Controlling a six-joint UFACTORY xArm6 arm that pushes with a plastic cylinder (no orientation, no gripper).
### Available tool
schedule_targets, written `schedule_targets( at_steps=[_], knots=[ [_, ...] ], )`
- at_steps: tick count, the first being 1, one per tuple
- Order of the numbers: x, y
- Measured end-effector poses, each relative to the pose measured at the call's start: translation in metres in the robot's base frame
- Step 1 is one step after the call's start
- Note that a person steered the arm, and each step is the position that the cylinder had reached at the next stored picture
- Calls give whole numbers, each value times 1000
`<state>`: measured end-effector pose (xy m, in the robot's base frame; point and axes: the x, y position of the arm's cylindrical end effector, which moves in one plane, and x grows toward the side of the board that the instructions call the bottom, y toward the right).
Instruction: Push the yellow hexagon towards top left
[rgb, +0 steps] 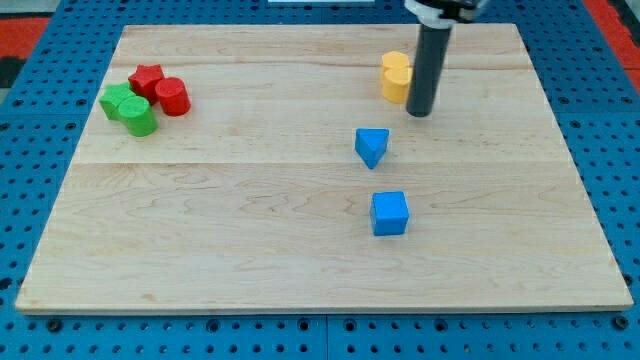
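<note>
Two yellow blocks stand together at the board's upper middle right: an upper one (396, 65) and a lower one (395, 88); the upper one is the hexagon, and the rod hides only the lower one's right edge. My tip (419, 112) rests on the board just right of and slightly below the lower yellow block, touching or nearly touching it.
A blue triangular block (371, 146) lies below the yellow pair, and a blue cube (389, 213) lower still. At the view's upper left sit a red star (147, 79), a red cylinder (172, 96), a green star (118, 101) and a green cylinder (138, 117). The wooden board (250, 230) lies on blue pegboard.
</note>
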<state>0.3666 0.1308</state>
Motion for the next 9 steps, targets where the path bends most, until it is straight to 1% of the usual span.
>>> schedule_targets(
  at_steps=[1, 2, 4, 5, 6, 7, 8, 9],
  knots=[
    [4, 36],
    [-34, 36],
    [-55, -12],
    [-85, -13],
    [-95, -40],
    [-94, -94],
    [-100, -136],
    [-114, -168]
  ],
)
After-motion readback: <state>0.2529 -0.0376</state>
